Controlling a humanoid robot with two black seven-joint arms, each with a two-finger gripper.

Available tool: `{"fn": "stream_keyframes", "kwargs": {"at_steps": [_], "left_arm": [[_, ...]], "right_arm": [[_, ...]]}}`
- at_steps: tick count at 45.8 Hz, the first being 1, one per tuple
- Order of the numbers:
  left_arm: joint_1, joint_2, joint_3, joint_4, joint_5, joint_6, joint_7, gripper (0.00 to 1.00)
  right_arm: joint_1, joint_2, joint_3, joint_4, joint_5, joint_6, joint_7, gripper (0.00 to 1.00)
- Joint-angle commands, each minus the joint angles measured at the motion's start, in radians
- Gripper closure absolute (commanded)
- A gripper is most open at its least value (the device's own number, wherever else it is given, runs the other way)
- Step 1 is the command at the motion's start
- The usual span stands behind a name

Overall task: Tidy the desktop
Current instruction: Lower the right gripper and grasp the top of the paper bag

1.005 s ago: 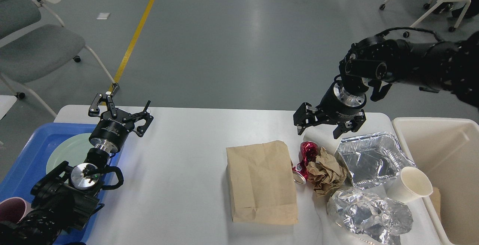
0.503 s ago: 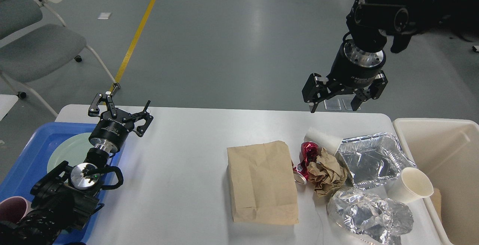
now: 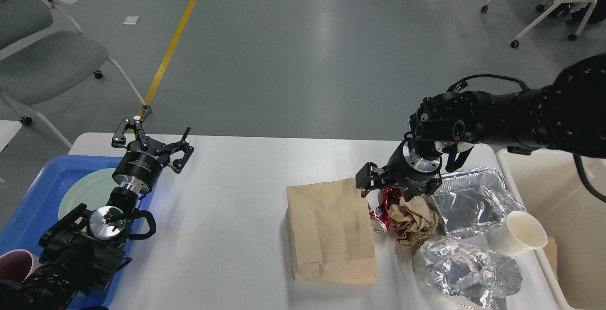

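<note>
1. White table (image 3: 227, 215) lies beneath both tools.
2. Right tool (image 3: 395, 191), fingers spread, hangs just above a red can (image 3: 386, 201), between a paper bag (image 3: 329, 229) and a foil tray (image 3: 473, 201).
3. Left tool (image 3: 154, 142) gapes empty above the table's far left edge, beside a blue tray (image 3: 33, 206).

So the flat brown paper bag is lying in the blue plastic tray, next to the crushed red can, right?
Not quite. The head view shows the flat brown paper bag lying on the white rectangular desktop, not in the blue plastic tray. It is next to the crushed red can.

Paper bag (image 3: 331, 229) mid desktop (image 3: 227, 215), tray (image 3: 28, 206) left, bin (image 3: 563, 206) right
</note>
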Motion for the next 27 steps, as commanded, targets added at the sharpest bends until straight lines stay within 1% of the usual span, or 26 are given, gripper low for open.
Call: {"fn": "stream_keyframes", "kwargs": {"at_steps": [1,12,22,27], "left_arm": [[-0.001,0.0,0.0,0.0,0.0,-0.001,0.0,0.04],[-0.001,0.0,0.0,0.0,0.0,-0.001,0.0,0.04],[-0.001,0.0,0.0,0.0,0.0,0.001,0.0,0.04],[0.0,-0.001,0.0,0.0,0.0,0.001,0.0,0.04]], "right_arm": [[-0.052,0.0,0.041,-0.005,-0.001,-0.039,0.001,0.0],[-0.152,0.021,0.124,-0.073,-0.004,-0.039,0.001,0.0],[-0.236,0.061,0.129,-0.168,-0.004,-0.042,0.001,0.01],[-0.253,0.064,0.129,-0.182,-0.003,-0.05,0.001,0.02]]}}
